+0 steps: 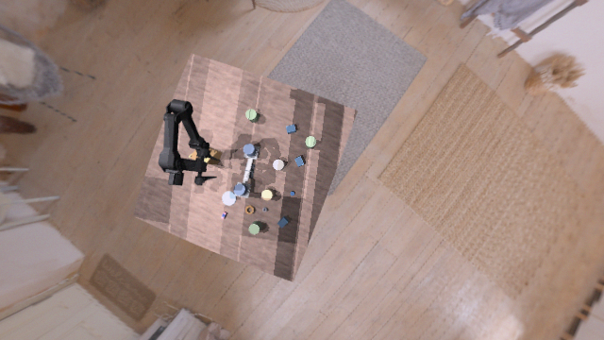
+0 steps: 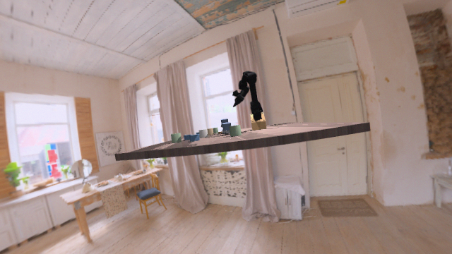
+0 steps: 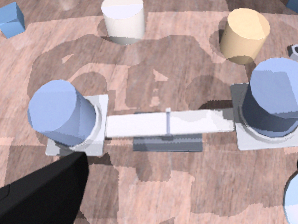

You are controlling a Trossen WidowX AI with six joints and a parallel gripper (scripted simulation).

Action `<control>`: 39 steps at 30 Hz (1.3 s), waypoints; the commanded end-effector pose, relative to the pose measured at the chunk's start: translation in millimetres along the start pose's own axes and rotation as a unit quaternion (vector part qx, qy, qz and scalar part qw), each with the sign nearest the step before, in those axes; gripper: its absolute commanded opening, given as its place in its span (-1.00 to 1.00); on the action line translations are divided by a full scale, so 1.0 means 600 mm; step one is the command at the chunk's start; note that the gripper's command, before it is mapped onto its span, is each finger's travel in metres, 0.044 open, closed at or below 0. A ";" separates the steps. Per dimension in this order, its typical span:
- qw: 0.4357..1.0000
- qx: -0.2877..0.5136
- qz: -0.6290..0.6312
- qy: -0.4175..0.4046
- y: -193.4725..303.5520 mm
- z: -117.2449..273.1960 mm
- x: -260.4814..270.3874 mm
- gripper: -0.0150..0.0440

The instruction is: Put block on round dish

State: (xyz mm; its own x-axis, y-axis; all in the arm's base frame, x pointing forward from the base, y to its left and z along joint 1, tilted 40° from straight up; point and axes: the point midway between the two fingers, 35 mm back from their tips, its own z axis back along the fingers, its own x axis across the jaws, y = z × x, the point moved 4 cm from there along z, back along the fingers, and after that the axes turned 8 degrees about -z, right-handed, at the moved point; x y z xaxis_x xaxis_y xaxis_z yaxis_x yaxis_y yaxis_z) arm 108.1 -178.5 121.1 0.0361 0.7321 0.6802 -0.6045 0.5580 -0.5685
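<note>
Two blue cups stand on the ends of the white balance (image 1: 248, 171) (image 3: 192, 122). One cup (image 1: 249, 149) (image 2: 226, 128) (image 3: 57, 112) is at the left in the wrist view. The other cup (image 1: 240, 189) (image 2: 224, 121) (image 3: 277, 87) is beside the round pale dish (image 1: 228, 198) (image 3: 294, 200). In the exterior view the cup beside the dish sits higher, so the beam looks tilted down toward the other cup. The hidden block is not visible. My gripper (image 1: 211, 164) (image 2: 234, 101) is open and empty, above the table on the arm's side of the balance; one black finger shows in the wrist view.
A white cup (image 1: 278, 164) (image 3: 125, 22) and a yellow cup (image 1: 267, 195) (image 3: 245, 32) stand beyond the balance. Green cups (image 1: 251, 114) (image 1: 310, 142) (image 1: 255, 229) and blue blocks (image 1: 291, 128) (image 1: 299, 161) lie around. A small pink-and-blue block (image 1: 224, 215) is near the dish.
</note>
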 end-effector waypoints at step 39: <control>0.842 0.246 -0.468 0.110 -0.058 -0.183 0.125 1.00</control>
State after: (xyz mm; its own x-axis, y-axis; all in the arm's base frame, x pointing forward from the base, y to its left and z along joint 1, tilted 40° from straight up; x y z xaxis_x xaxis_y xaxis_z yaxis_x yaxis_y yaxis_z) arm 209.6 -108.8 136.9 0.7334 0.1802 0.6555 -0.5457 0.7312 0.4095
